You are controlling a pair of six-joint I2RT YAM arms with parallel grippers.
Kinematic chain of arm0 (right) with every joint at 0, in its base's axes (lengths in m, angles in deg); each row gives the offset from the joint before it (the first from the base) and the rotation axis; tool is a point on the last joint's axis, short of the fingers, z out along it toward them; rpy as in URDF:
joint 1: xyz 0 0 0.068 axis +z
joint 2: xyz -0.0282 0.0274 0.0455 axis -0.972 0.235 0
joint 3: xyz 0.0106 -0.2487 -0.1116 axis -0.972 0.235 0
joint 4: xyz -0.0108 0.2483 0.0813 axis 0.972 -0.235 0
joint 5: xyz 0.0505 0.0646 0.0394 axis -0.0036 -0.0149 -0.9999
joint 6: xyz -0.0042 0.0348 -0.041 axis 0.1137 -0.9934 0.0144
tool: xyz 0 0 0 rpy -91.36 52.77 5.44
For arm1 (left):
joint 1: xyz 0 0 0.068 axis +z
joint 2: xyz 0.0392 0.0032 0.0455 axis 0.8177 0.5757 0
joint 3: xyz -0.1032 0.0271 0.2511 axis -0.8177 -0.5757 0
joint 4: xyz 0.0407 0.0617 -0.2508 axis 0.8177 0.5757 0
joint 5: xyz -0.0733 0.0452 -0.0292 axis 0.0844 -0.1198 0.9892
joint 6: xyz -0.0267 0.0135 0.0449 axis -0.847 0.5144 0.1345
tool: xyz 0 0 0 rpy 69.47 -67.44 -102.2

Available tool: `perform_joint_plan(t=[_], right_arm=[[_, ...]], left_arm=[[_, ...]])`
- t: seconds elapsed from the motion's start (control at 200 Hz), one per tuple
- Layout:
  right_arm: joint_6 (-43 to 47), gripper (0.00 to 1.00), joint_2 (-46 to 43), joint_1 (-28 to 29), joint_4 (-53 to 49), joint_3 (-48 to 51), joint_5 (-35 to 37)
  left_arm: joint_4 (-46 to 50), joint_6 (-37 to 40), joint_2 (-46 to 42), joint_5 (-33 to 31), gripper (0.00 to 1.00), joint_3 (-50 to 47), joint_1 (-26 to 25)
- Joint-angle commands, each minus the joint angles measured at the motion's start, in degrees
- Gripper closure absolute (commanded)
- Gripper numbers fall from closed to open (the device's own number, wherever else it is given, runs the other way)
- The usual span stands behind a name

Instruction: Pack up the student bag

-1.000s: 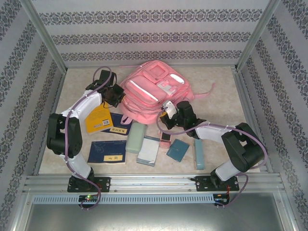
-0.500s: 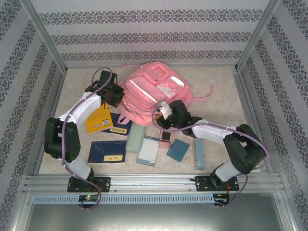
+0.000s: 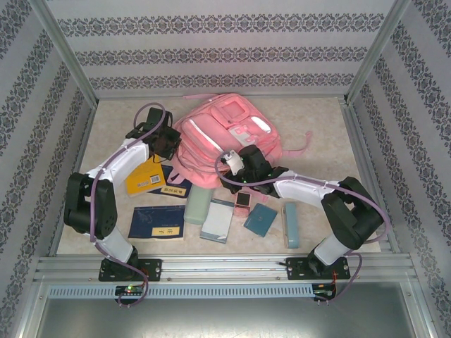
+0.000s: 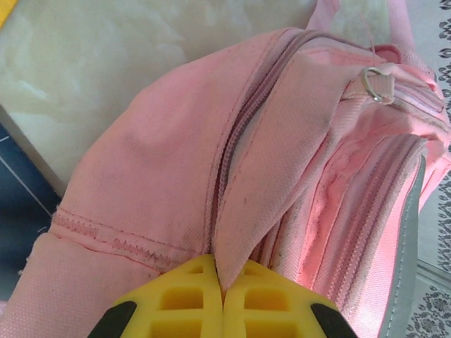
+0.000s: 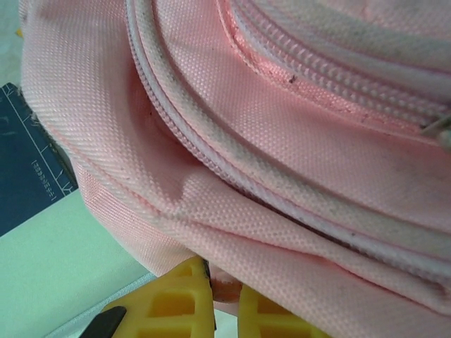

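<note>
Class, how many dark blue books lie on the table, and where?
2. One dark blue book lies near the front left. A second dark blue book sits behind it, beside the yellow book, by the student bag's edge. Others may hide under the bag.

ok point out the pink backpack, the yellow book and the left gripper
pink backpack (image 3: 201, 151): top view, on its pink front fabric.
yellow book (image 3: 144, 182): top view, on its cover by the barcode.
left gripper (image 4: 222, 282): left wrist view, where the yellow fingertips meet, pinching a fabric fold.
</note>
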Motion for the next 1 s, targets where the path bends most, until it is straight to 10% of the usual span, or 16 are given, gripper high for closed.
perform_joint_plan(t=[0.0, 0.205, 0.43, 0.729, 0.994], right_arm=[[1.9, 1.00, -2.3, 1.5, 5.5, -0.5, -4.4], [2.1, 0.98, -4.1, 1.5, 6.8, 2.0, -8.4], [-3.1, 0.99, 0.8, 3.3, 7.6, 0.5, -10.8], [-4.8, 0.56, -0.8, 5.5, 5.3, -0.3, -14.7], [-9.9, 0.75, -12.5, -1.3, -1.9, 0.3, -7.0]], left_arm=[[-4.1, -2.2, -3.3, 3.5, 1.00, -1.2, -2.5], [-2.3, 6.1, -5.0, 2.2, 1.00, -0.9, -2.4], [10.8, 20.7, -8.7, -1.1, 0.76, 1.1, -2.1], [27.1, 32.1, -16.4, -8.0, 0.67, 2.5, -2.7], [31.3, 36.8, -22.9, -9.0, 0.66, -1.6, -6.9]])
